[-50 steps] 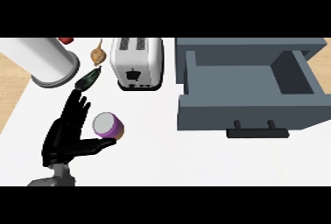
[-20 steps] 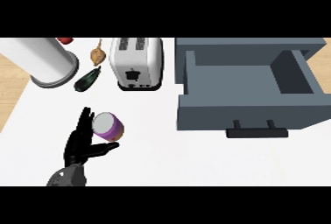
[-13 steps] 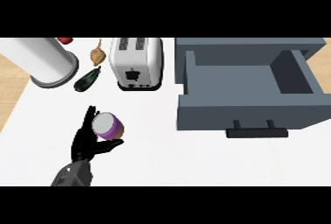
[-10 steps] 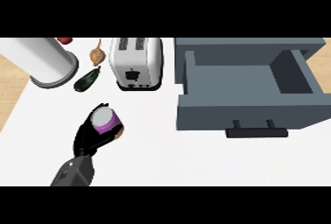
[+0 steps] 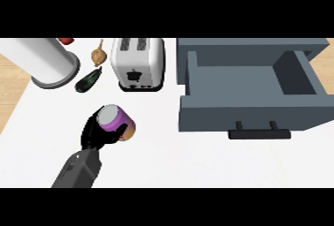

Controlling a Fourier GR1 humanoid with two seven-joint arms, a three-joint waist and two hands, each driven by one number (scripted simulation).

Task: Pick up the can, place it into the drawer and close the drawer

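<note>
The can (image 5: 116, 122), purple with a grey top, is in my left hand (image 5: 95, 135) at the left middle of the counter. The hand's black fingers curl round the can's lower side, and the can looks tilted and raised off the white top. The grey forearm (image 5: 78, 170) comes in from the lower left. To the right, well apart from the can, the grey drawer (image 5: 251, 114) stands pulled open with nothing showing inside; its dark handle (image 5: 259, 133) faces the near side. My right hand is not in view.
A white toaster (image 5: 138, 64) stands behind the can. Left of it lie a dark green vegetable (image 5: 88, 80), a brown onion (image 5: 99, 55) and a large white cylinder (image 5: 41, 62). A red thing (image 5: 66, 40) peeks in at the back edge.
My left hand, open beside the can before, has curled round it. The can has risen and shifted a little to the right and away from me.
</note>
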